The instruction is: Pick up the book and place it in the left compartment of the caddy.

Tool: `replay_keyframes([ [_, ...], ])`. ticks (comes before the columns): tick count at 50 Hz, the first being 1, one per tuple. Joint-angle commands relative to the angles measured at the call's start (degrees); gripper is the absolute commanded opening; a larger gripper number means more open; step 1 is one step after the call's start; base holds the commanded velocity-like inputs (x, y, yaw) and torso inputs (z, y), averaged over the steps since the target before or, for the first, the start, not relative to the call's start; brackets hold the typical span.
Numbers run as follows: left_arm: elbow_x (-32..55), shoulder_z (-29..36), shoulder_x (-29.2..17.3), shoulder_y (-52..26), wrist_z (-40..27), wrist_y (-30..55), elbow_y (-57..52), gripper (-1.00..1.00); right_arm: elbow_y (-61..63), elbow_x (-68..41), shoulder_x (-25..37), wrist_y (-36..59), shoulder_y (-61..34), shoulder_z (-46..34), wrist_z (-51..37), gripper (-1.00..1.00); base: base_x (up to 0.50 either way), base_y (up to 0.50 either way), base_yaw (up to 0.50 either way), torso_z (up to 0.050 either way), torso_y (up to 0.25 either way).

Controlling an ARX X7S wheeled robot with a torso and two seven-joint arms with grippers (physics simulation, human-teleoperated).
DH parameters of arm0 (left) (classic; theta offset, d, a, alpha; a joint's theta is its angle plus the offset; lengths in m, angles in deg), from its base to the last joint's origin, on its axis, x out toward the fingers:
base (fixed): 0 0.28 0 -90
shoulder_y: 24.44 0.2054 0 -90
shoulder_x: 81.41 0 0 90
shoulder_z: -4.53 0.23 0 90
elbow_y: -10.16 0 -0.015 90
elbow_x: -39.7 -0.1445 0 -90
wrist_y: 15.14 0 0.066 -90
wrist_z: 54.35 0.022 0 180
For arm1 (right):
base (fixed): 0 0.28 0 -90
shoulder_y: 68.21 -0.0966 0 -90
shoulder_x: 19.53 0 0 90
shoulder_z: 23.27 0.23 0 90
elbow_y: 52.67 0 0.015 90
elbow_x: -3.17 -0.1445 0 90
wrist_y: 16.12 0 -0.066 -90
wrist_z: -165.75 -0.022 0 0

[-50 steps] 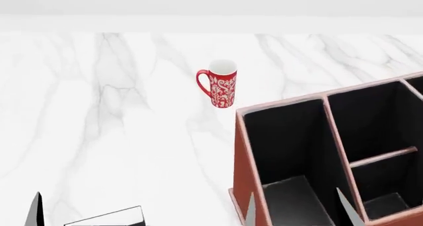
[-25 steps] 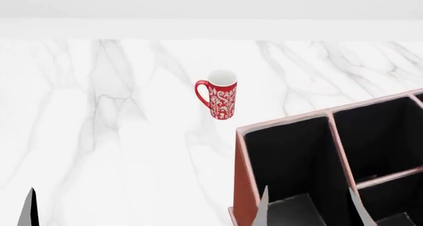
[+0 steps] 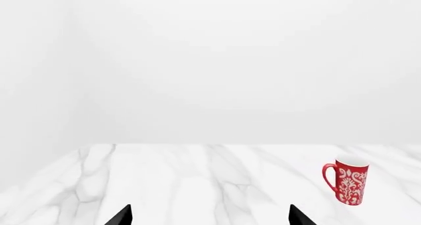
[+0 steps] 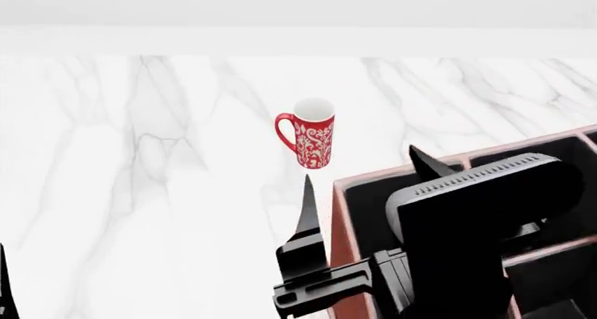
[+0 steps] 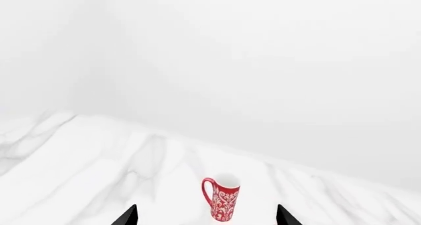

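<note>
Marble tabletop (image 4: 140, 193) stretches white and bare ahead of me, and the book is in none of my views, so I cannot tell where it lies. My right gripper (image 4: 359, 186) is raised over the near-left corner of the caddy (image 4: 340, 256), fingers spread wide with nothing between them. My left gripper (image 3: 209, 217) shows only two separated fingertips, also holding nothing. The left compartment (image 4: 368, 210) is mostly hidden behind my right arm. A red mug (image 4: 312, 133) stands farther off, left of the caddy. I judge the pick not yet made, placing all remains
</note>
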Motion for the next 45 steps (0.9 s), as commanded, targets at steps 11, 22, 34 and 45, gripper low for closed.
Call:
replay_keyframes([
  [11, 2.2, -2.7, -0.9, -1.6, -0.8, 1.2, 0.5, 1.0, -7.9, -14.4, 0.9, 11.3, -18.9, -4.7, -0.4, 1.0, 0.0, 0.0, 0.0, 0.0, 0.0],
  [22, 2.9, -3.5, -1.4, -1.8, -1.3, 1.4, 0.4, 1.0, -12.1, -16.2, -1.7, 16.5, -28.3, -11.5, 2.3, 1.0, 0.0, 0.0, 0.0, 0.0, 0.0],
  [34, 4.8, -5.6, -1.7, -2.4, -1.6, 2.0, 0.6, 1.0, -21.0, -17.2, -5.6, 19.3, -35.0, -16.3, 4.9, 1.0, 0.0, 0.0, 0.0, 0.0, 0.0],
  [45, 5.5, -6.3, -2.0, -2.9, -1.9, 2.2, 1.1, 1.0, -24.4, -11.5, -6.4, 19.7, -39.3, -24.0, 11.6, 1.0, 0.0, 0.0, 0.0, 0.0, 0.0],
])
